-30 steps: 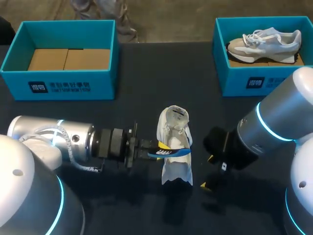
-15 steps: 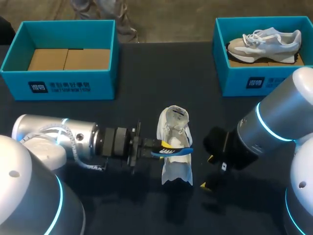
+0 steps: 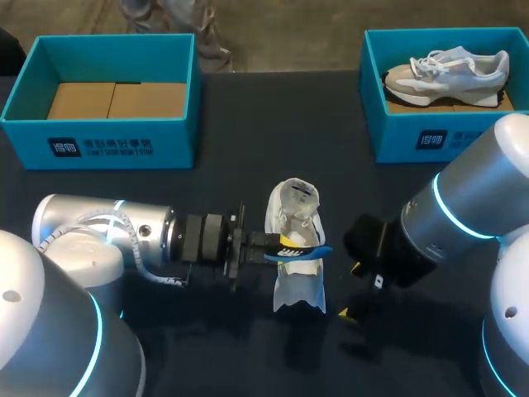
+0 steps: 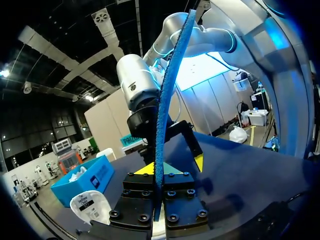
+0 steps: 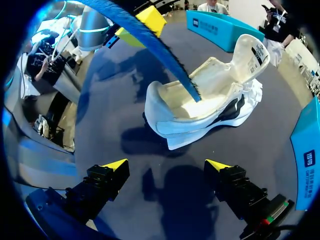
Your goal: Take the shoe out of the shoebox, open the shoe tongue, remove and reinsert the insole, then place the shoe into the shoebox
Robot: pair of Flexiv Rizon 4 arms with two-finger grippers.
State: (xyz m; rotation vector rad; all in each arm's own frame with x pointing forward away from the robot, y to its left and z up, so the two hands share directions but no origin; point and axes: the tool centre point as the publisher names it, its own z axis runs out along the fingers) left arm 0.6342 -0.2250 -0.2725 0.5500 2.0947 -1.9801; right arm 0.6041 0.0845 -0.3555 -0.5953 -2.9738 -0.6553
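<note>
A white shoe [image 3: 295, 285] stands on the dark table's middle, its tongue [image 3: 299, 195] pulled up and the opening facing up. My left gripper [image 3: 275, 246] comes in from the left and is shut on a blue insole [image 3: 312, 251], held across the shoe's opening. In the left wrist view the insole [image 4: 164, 100] stands edge-on between the fingers, with the shoe [image 4: 92, 207] beside them. My right gripper [image 3: 353, 291] stands open just right of the shoe. In the right wrist view the shoe [image 5: 210, 95] lies ahead of the open right gripper [image 5: 166, 165], the insole [image 5: 145, 35] dipping into it.
A teal shoebox [image 3: 99, 145] with a cardboard insert stands at the back left. Another teal shoebox [image 3: 413, 136] at the back right holds a grey and white sneaker [image 3: 450, 73]. Bare dark table lies between the boxes and in front of the shoe.
My left arm has moved to the right, carrying the insole farther across the shoe's opening. The right arm and the shoe have stayed in place.
</note>
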